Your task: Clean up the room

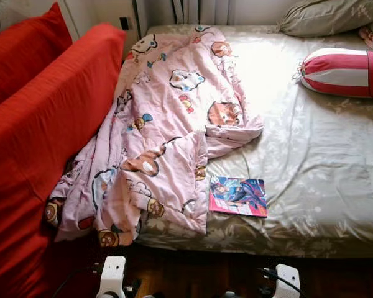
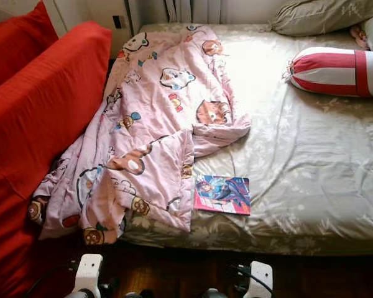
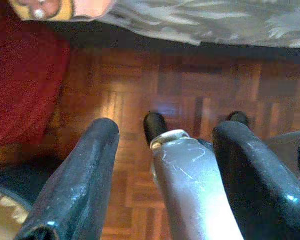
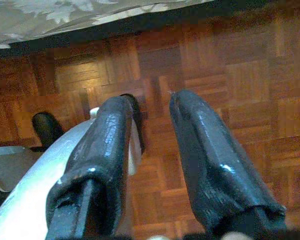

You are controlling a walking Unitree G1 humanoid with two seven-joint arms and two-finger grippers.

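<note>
both arms hang low, left gripper (image 3: 160,165) spread wide and right gripper (image 4: 150,165) partly open, empty; crumpled pink blanket (image 1: 155,130) beside the book (image 1: 238,196) on the bed (image 1: 323,167), tugging it could sweep the book off

place: home bedroom | evidence: bed (image 1: 336,186), pink cartoon quilt (image 1: 168,124), pillow (image 1: 326,15), parquet floor (image 4: 240,75)

I see bed (image 1: 336,186) in pale floral sheet, red sofa (image 1: 43,124) at left, dark parquet floor (image 4: 250,90), bright light.
</note>
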